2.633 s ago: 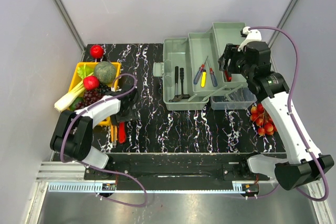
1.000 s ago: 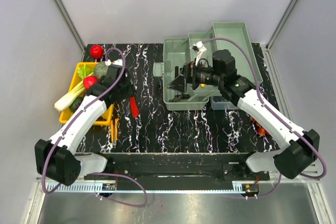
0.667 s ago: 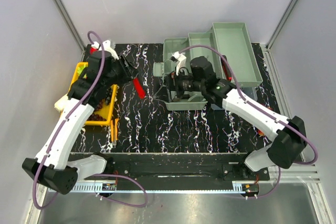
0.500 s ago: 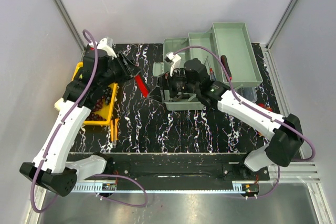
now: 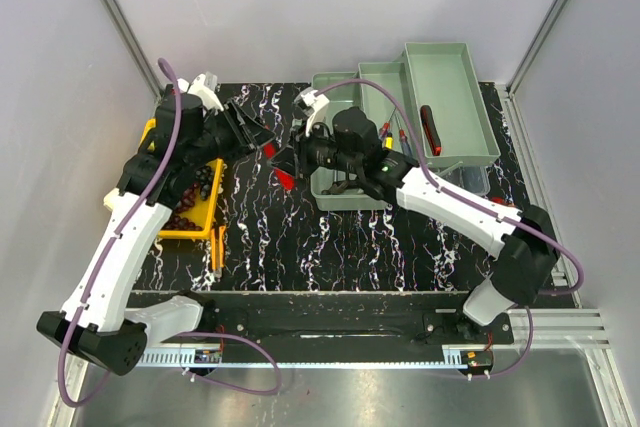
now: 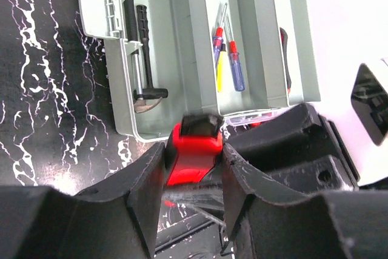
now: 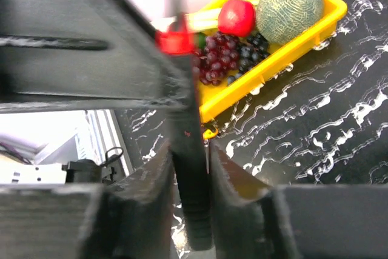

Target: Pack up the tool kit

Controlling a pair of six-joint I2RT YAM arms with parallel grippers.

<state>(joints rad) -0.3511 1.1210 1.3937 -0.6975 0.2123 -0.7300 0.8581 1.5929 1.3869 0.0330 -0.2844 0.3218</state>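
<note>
A tool with a red handle and a black end (image 5: 282, 177) hangs in the air between both arms, left of the open grey-green toolbox (image 5: 345, 199). My left gripper (image 5: 262, 139) is shut on its red part (image 6: 194, 156). My right gripper (image 5: 288, 155) has reached across from the toolbox, and its jaws are around the tool's red handle. The toolbox (image 6: 182, 59) holds a black hammer (image 6: 142, 83) in its lower part and several screwdrivers (image 6: 221, 59) in a tray. Another red-and-black tool (image 5: 428, 129) lies in the far right tray.
A yellow basket (image 5: 185, 234) of toy fruit and vegetables stands at the left and also shows in the right wrist view (image 7: 291, 47). A yellow-handled tool (image 5: 217, 247) lies on the black marbled table beside it. A clear plastic box (image 5: 465, 179) sits right of the toolbox.
My left arm has lifted the red tool from beside the basket towards the toolbox. My right arm has swung left from the trays and closed around the tool's red handle.
</note>
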